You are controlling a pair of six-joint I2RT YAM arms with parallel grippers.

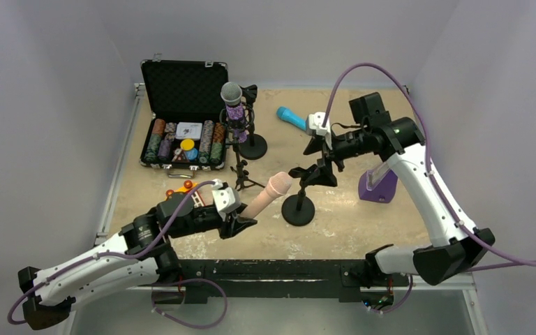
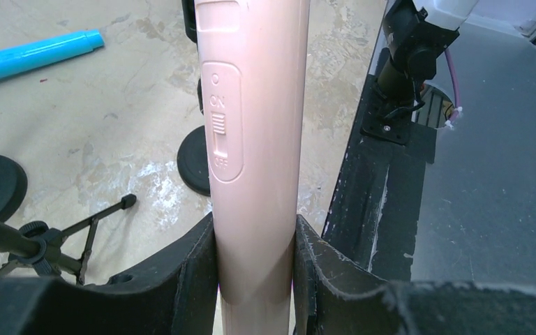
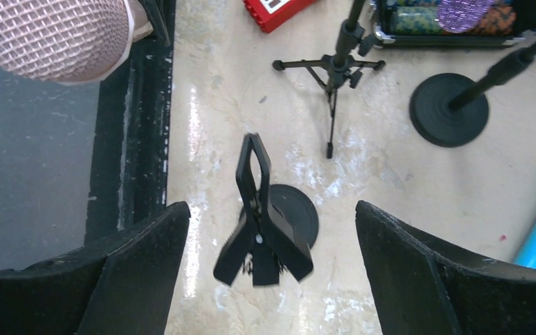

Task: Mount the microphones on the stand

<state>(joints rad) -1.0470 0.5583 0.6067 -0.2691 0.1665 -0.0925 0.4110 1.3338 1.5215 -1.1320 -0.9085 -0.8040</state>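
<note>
Left end effector (image 1: 244,223) clenched on pale pink microphone (image 1: 269,195) — right end effector (image 3: 271,209) released, above round-base stand's clip (image 3: 262,234).

The pink microphone (image 2: 255,139) runs off the left wrist view's top edge, head unseen.

microphones: three. one purple microphone (image 1: 234,105), one pink microphone (image 1: 269,194), one blue microphone (image 1: 291,117). stands: three. two round-base stands (image 1: 298,211) (image 1: 253,147), one tripod stand (image 1: 241,174). chip case (image 1: 181,84): one.
</note>
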